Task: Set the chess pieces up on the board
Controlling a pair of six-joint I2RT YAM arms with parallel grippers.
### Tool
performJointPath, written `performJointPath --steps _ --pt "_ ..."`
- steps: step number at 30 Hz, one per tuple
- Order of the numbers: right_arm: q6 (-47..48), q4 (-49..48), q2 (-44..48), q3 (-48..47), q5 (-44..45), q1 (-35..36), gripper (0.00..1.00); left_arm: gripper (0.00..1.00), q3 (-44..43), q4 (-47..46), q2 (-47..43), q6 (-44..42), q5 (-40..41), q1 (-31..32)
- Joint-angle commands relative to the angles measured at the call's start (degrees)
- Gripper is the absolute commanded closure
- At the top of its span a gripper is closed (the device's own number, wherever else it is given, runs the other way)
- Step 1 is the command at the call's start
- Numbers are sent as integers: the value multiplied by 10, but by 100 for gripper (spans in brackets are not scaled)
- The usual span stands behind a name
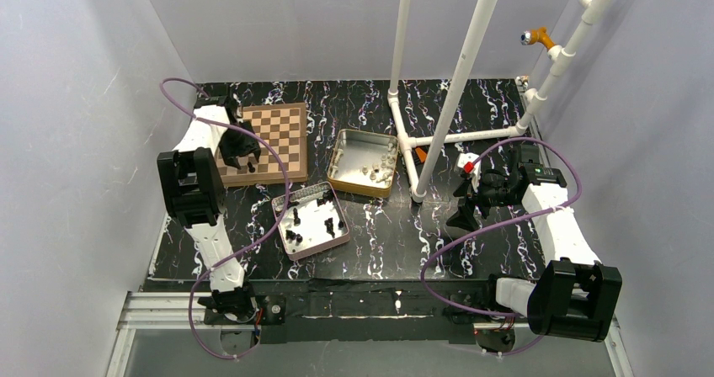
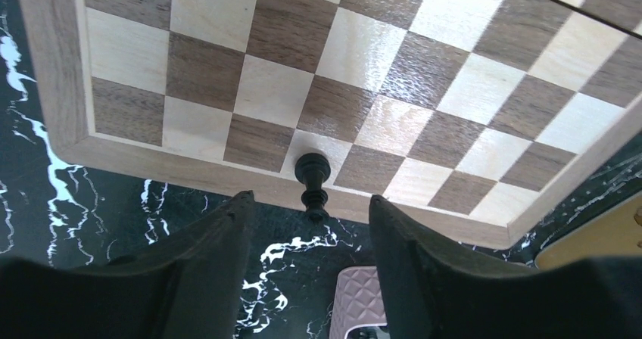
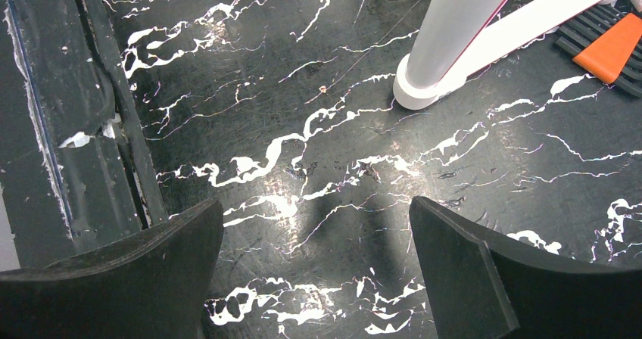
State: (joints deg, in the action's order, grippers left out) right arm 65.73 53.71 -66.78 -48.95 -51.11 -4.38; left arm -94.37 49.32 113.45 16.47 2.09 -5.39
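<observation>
1. Black and tiny, the chess pieces in the pink tin are hard to count from above. I see about six, but some blur together.
2. One black piece stands up straight on the board, on a light square in the row at its near edge. I count one piece on the board.
3. Part of the board's left side is hidden under the left arm in the top view. The left wrist view cuts off the board's far part.
4. The left gripper hangs over the board's near left part. Its two fingers are spread, one on each side of the black piece, and do not touch it.
5. The right gripper is well apart from the board, off to its right past the white pipes. Its two fingers are spread wide over the dark table with nothing between them.
6. The pink tin lies near the board's near right corner.
7. One metal tin lies to the right of the board. It holds a few pale bits, too small to count.
8. Three pipes go up out of the picture, so their tops are cut off.
9. An orange thing is cut off at the edge. I cannot tell what it is.
</observation>
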Motion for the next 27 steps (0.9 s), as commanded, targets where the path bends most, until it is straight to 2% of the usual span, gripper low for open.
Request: performJointPath --steps 1,5,10,13,21,27 --pt "0 0 13 -5 -18 4 0 38 -22 32 -95 -25 -55 0" --pt "1 5 19 -17 -28 11 0 30 7 41 -161 -28 -134 1" --pt "2 8 29 -11 -41 17 0 29 96 41 -255 2 -214 2" --pt "2 8 32 -8 -45 20 0 29 132 46 -304 11 -236 22" --pt "2 6 35 0 -53 27 0 30 149 130 -352 14 -163 156" --pt "-9 -6 36 10 -58 29 0 33 215 135 -383 106 -103 243"
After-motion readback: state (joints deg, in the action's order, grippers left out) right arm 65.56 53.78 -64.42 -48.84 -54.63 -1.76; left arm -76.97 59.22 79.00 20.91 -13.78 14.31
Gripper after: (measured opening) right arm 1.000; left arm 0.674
